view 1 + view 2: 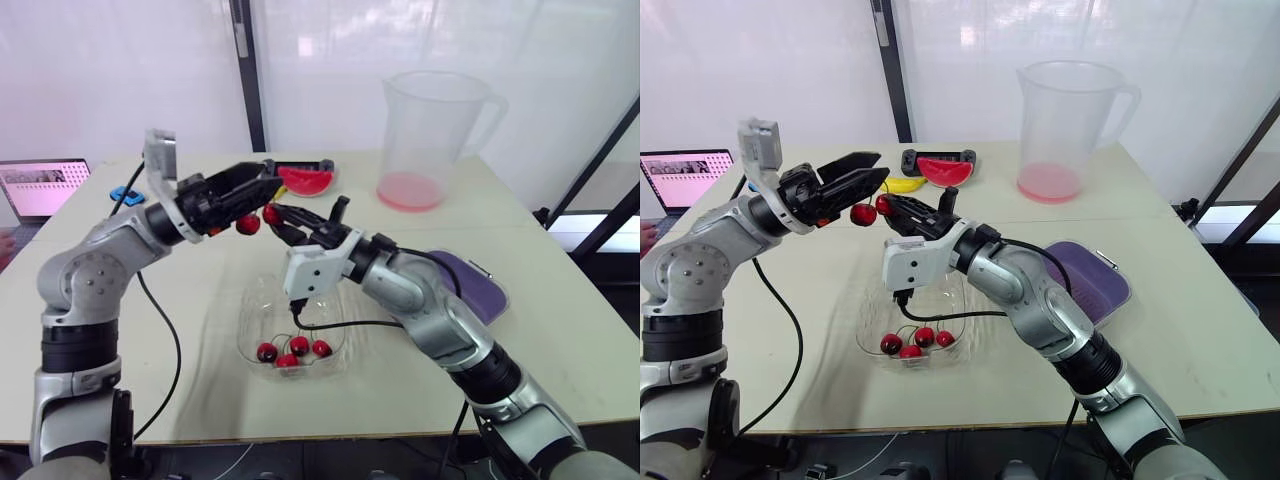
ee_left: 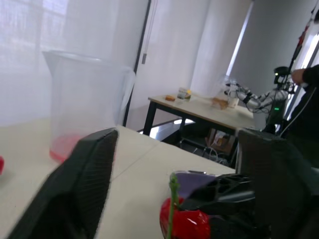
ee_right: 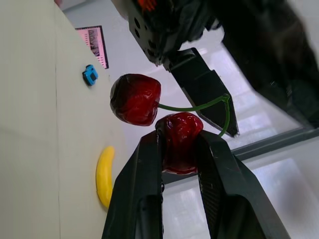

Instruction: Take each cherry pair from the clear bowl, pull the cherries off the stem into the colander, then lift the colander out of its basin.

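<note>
Trouble lies mostly in where the fruit would fall. Jaws of the right gripper (image 3: 178, 137) pinch one cherry (image 3: 180, 124) of the pair, and the free cherry (image 3: 135, 98) hangs on the stem (image 3: 199, 107) just beside them. Jaws of the left gripper (image 1: 268, 183) stand spread, with the stem's bend between them and, as far as I can tell, unclamped. Well below and off to the right of both sets of jaws sits the colander (image 1: 478, 290); the bowl (image 1: 262, 300) is below and nearer. A pull here would likely drop the free cherry onto the table (image 1: 560, 330) or back in the bowl. The thin stem may slip as the left jaws close, and a hard squeeze could crush the pinched cherry.
</note>
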Robot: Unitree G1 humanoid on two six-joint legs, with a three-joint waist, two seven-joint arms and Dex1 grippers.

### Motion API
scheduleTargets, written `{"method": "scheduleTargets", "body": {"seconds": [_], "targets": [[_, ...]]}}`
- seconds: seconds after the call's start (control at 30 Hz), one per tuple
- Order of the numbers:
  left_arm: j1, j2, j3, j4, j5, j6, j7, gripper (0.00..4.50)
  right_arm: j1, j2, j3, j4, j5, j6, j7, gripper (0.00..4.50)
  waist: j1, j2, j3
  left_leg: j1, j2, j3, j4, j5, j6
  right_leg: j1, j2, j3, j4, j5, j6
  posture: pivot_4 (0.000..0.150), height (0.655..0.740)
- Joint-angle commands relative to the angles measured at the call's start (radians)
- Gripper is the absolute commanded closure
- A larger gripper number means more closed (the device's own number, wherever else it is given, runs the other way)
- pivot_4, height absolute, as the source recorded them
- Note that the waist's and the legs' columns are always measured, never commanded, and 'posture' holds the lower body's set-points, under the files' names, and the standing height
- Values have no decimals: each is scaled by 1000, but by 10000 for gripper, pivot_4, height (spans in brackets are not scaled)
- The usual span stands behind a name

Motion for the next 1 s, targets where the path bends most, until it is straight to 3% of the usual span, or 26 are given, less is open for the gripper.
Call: {"method": "scheduleTargets", "body": {"seconds": [0.03,0.17,0.4,0.57,0.63,0.67,0.7,0.8,0.9,0.93,1.0], "targets": [[-17,24,-15,-12,30,-5,-39,23463,-9,1,-37,-33,-14,-23,7,37625,0,0,0,0,0,0,0,0,0,0,0,0,0,0,0,1500,7400],[-10,24,-16,6,48,-14,-56,44591,-7,7,-44,-31,-14,-28,18,37625,0,0,0,0,0,0,0,0,0,0,0,0,0,0,0,1500,7400],[-22,4,8,13,26,1,-48,44591,3,9,-49,-37,-1,-26,54,37625,1,0,0,0,0,0,0,0,0,0,0,0,0,0,0,1500,7400],[-21,22,9,38,43,-8,-71,45000,12,-5,-61,-66,67,24,174,16428,0,0,0,0,0,0,0,0,0,0,0,0,0,0,0,1500,7400],[-28,29,10,52,49,-12,-78,45000,29,-16,-98,-103,163,82,254,7262,2,0,0,0,0,0,0,0,0,0,0,0,0,0,0,1500,7400],[-30,31,11,57,50,-13,-81,45000,36,-18,-114,-119,203,109,281,7262,2,0,0,0,0,0,0,0,0,0,0,0,0,0,0,1500,7400],[-32,30,16,63,49,-14,-78,45000,45,-7,-140,-141,268,178,315,7262,2,0,0,0,0,-1,0,0,0,1,0,0,0,0,0,1500,7400],[5,28,22,24,14,10,-99,45000,46,67,-385,-254,710,777,435,7262,1,0,0,0,1,-2,1,0,0,2,0,-1,0,0,0,1500,7400],[21,37,25,6,-10,36,-115,45000,-55,224,-678,-245,1064,1129,352,7262,1,0,0,0,2,-3,1,0,0,3,0,-2,0,0,0,1500,7400],[28,38,27,-2,-22,47,-120,45000,-118,265,-775,-224,1127,1294,332,7262,0,1,1,0,2,-3,1,0,0,3,0,-1,0,0,0,1500,7400],[41,34,29,-24,-48,70,-126,45000,-164,258,-821,-216,1203,1463,323,7262,0,2,1,1,2,-3,0,1,-1,1,0,-1,1,0,0,1500,7400]]}}
